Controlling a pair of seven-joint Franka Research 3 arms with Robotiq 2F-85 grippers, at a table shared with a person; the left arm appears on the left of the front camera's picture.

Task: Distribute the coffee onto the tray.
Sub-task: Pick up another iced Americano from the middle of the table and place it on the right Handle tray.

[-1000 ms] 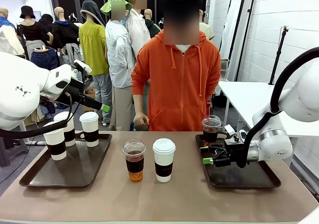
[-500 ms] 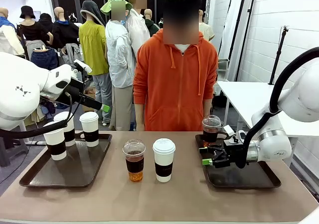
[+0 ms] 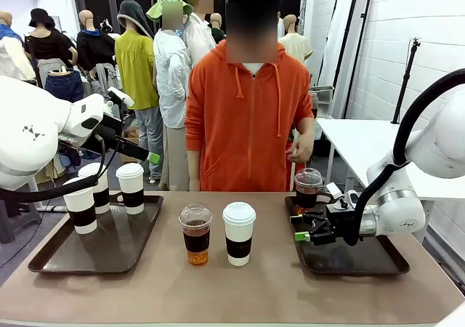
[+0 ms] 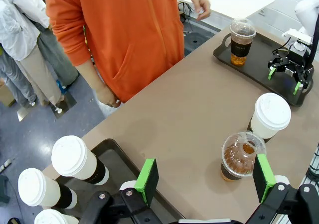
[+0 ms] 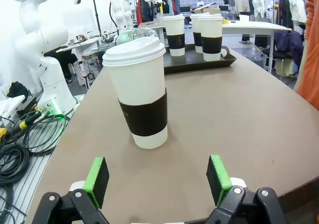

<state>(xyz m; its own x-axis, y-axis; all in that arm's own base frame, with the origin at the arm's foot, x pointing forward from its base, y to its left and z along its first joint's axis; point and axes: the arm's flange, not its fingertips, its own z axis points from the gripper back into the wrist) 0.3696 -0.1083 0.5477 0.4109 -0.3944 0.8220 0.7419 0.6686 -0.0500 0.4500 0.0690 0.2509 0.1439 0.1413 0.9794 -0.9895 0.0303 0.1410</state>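
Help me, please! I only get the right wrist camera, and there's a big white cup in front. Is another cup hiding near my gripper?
Observer: Yes. One clear cup with brown drink stands on the right tray, at its far corner, just beyond the right gripper.
Operator: Is the other robot hand holding something?
Observer: No. The left gripper is open and holds nothing.
Operator: What's the person doing?
Observer: Standing at the far side, one hand raised, touching no cup.

bright, even indoor light from overhead. the white cup (image 5: 138, 92) throws only a faint, soft shadow on the bench (image 5: 224, 114). front view sharp; both wrist views bow at the edges, their far backgrounds slightly soft.
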